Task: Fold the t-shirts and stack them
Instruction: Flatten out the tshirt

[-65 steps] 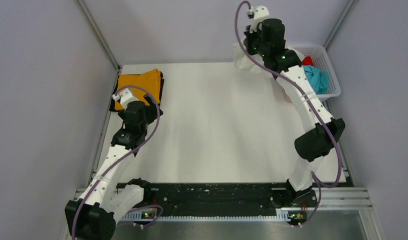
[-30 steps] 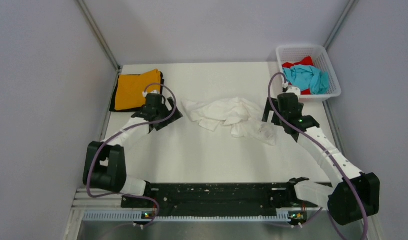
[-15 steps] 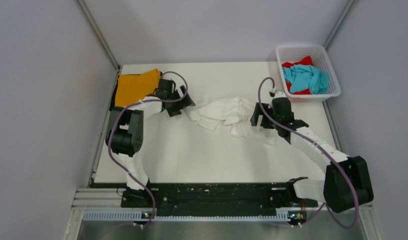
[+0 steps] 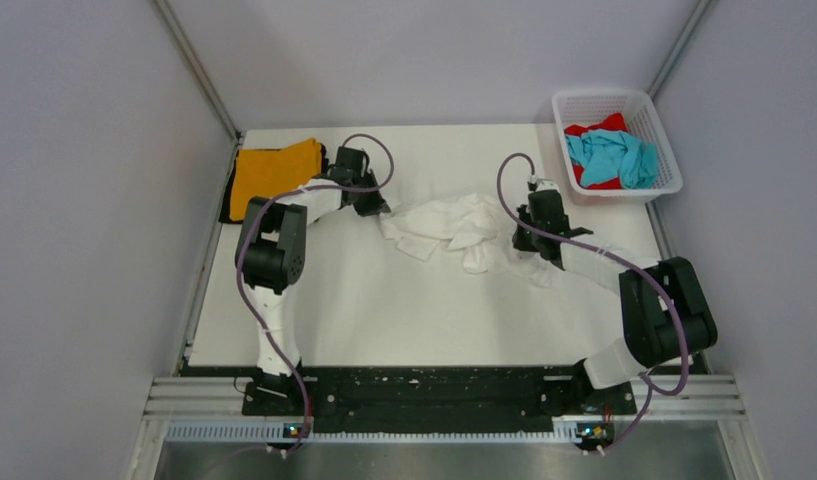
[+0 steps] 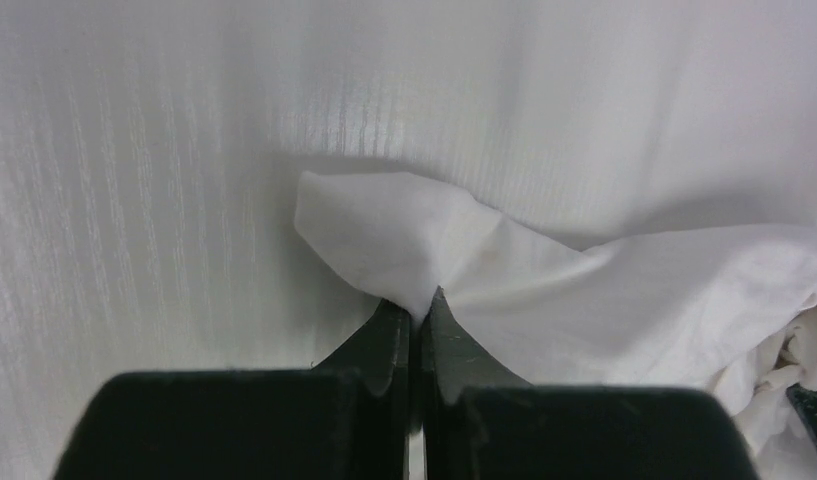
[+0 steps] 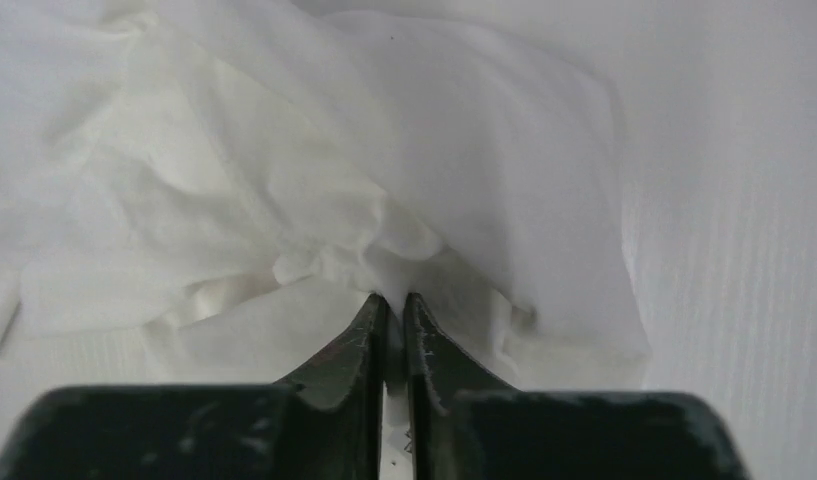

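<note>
White tee (image 4: 454, 228) is light, thin and floppy. I judge it slips easily, so I take edges, not the bunched middle. It lies crumpled and creased, left of the basket (image 4: 604, 94). Left gripper (image 5: 417, 318) pinches the corner farthest from the basket. Right gripper (image 6: 394, 305) is clenched on a basket-side fold.
</note>
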